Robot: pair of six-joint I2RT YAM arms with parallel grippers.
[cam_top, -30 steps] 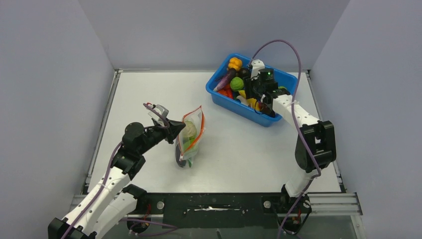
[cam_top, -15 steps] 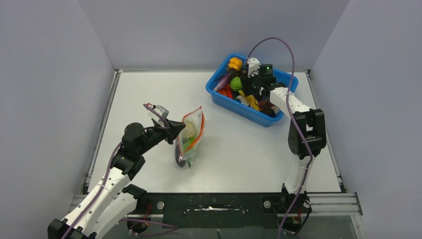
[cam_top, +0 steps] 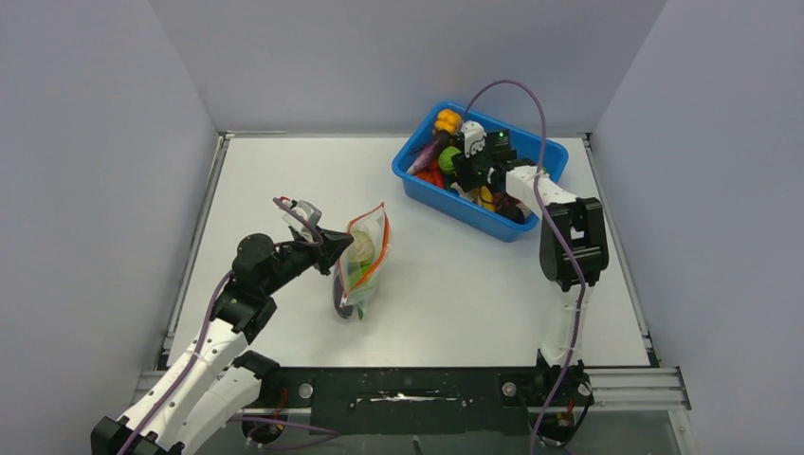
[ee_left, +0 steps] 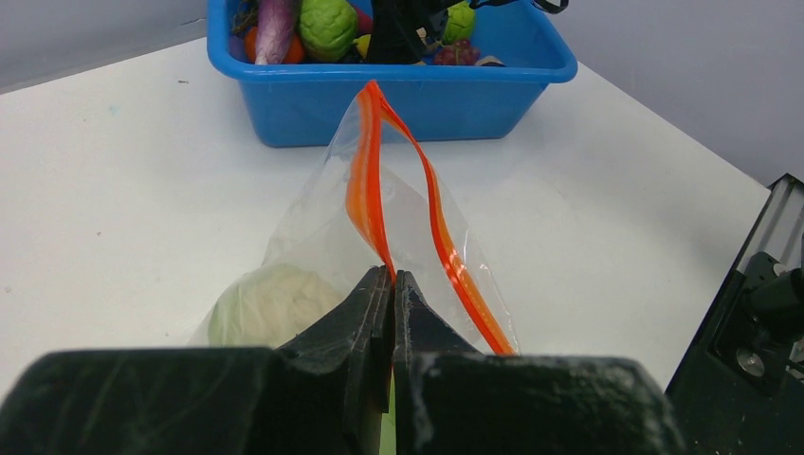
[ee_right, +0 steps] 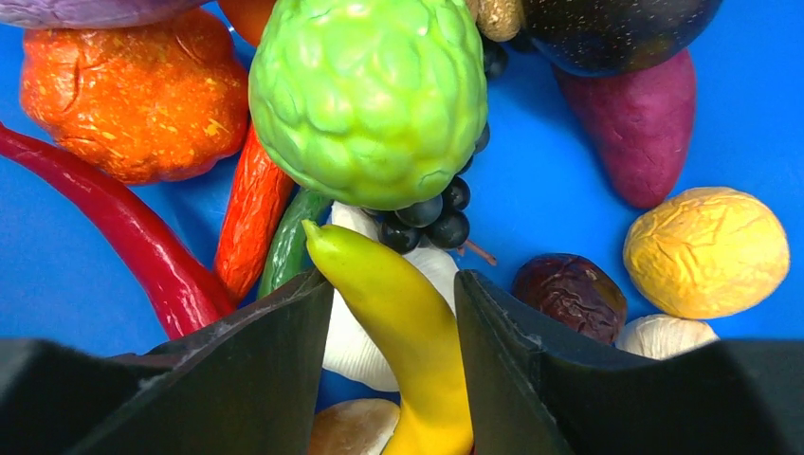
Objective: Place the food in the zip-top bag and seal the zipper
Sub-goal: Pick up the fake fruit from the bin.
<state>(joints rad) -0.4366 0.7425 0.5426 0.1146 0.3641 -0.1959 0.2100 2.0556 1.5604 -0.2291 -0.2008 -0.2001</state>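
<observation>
Over on the left, the left gripper (cam_top: 334, 248) has its fingers (ee_left: 374, 294) pinched tight on the zip-top bag (cam_top: 363, 261), partway along one side of the zipper (ee_left: 365, 180). The mouth gapes upward, and a pale round piece of food (ee_left: 270, 303) sits inside.

Across the surface (cam_top: 284, 190), well apart to the right, is the blue bin (cam_top: 455, 210). The right gripper (ee_right: 391, 284) is down among the toys in it.

Its fingers stand partway apart, straddling the yellow banana (ee_right: 403, 313). The banana's long axis runs back between them, with its tip poking out just under the bumpy green fruit (ee_right: 370, 95). The gap on the right side shows they are not clamping yet. This arm is plainly the nearer one for the pick, and the likely next move is to squeeze and lift straight up.
</observation>
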